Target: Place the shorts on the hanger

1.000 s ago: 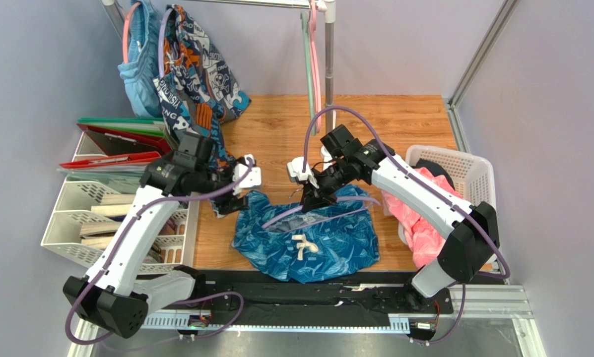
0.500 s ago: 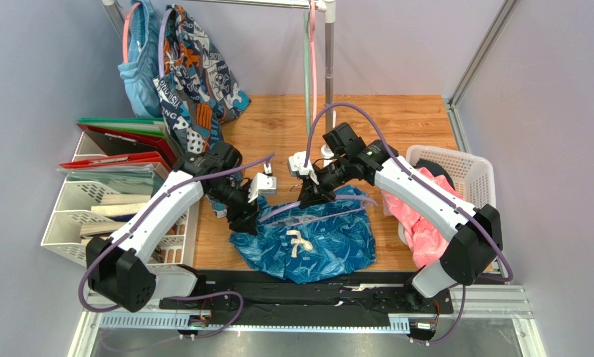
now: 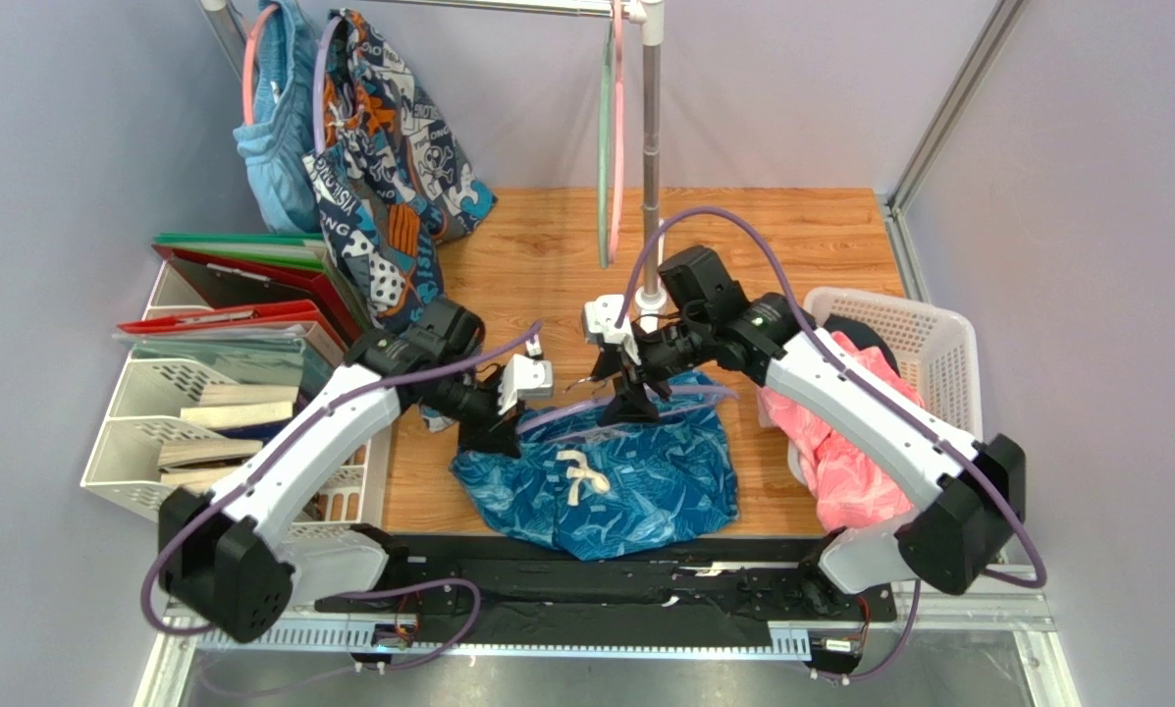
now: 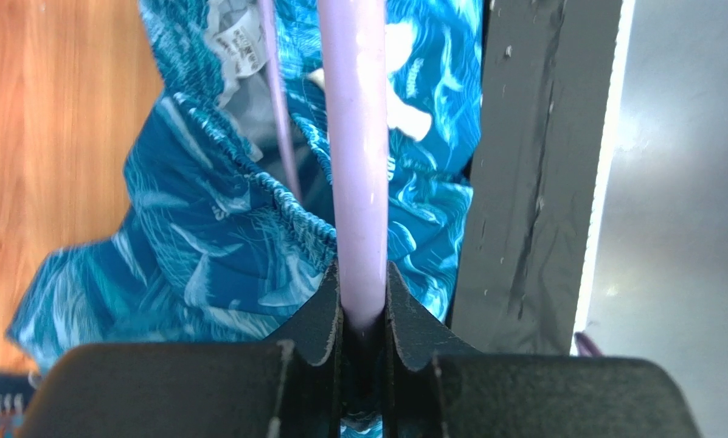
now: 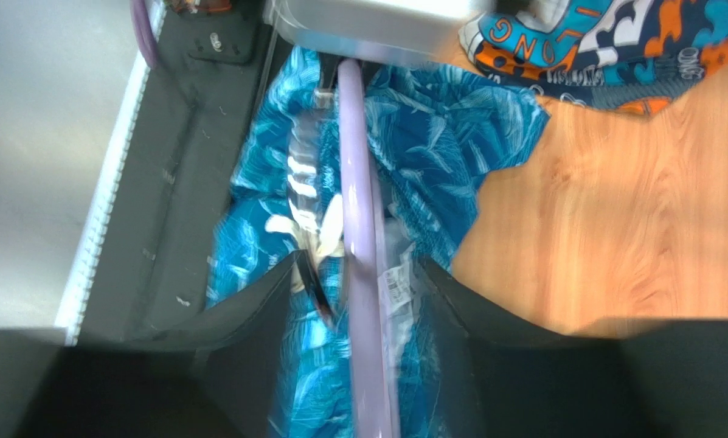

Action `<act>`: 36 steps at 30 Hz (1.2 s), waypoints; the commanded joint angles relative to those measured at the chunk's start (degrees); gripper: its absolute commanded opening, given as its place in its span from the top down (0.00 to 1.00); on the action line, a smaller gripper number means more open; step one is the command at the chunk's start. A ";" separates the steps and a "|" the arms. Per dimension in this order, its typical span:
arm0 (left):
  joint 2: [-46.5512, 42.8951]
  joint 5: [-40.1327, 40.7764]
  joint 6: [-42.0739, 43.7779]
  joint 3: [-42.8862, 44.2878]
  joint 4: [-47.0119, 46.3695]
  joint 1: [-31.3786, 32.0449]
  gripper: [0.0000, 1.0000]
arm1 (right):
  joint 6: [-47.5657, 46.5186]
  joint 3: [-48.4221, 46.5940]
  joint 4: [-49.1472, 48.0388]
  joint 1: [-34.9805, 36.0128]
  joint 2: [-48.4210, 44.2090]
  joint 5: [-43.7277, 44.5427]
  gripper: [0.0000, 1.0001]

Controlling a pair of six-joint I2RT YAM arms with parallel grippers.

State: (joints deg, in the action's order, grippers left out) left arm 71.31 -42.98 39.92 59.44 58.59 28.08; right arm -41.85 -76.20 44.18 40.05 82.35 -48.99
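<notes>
Left pincer (image 4: 363, 306) — clamped on the hanger (image 4: 356, 137), whose lavender bar runs out from between its jaws over the shorts (image 3: 608, 486). The shorts lie spread on the tabletop (image 3: 800, 236) between the two arms, just near of both pincers, drawstring side up. Right pincer (image 5: 358, 274) — jaws apart, straddling the hanger's bar above the shorts without pinching it.

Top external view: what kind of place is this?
Looks like a lab robot cell staged as a laundry corner: a walled-in wooden table, a clothes rack with hung garments at the back, and a white laundry basket of pink clothing on the right.
</notes>
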 commanded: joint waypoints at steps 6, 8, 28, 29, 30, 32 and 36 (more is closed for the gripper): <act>-12.86 3.69 12.54 -5.38 1.70 2.59 1.00 | 27.06 -2.89 -2.79 -1.38 -15.88 5.99 0.00; -13.38 3.78 14.21 -5.65 2.49 3.65 1.00 | 31.62 -2.90 -2.61 -3.22 -17.12 7.85 0.00; -18.75 10.02 14.13 -4.33 3.02 13.76 1.00 | 22.69 8.61 2.75 -5.51 1.85 32.38 0.20; -18.75 10.02 13.87 -4.33 3.11 13.76 1.00 | 22.51 8.79 2.40 -5.34 3.07 32.99 0.20; -18.66 10.02 13.35 -4.51 3.02 13.76 1.00 | 22.42 8.97 2.22 -5.16 3.61 33.00 0.20; -18.49 10.28 13.17 -4.95 2.85 13.76 1.00 | 22.68 9.41 1.78 -4.99 5.09 33.87 0.21; -18.49 11.16 10.62 -5.83 1.09 13.76 1.00 | 23.47 9.93 1.69 -4.28 7.65 35.89 0.26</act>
State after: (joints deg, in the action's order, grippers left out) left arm 53.25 -30.98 53.25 52.36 62.28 41.60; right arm -17.74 -66.81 48.14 35.09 88.05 -16.60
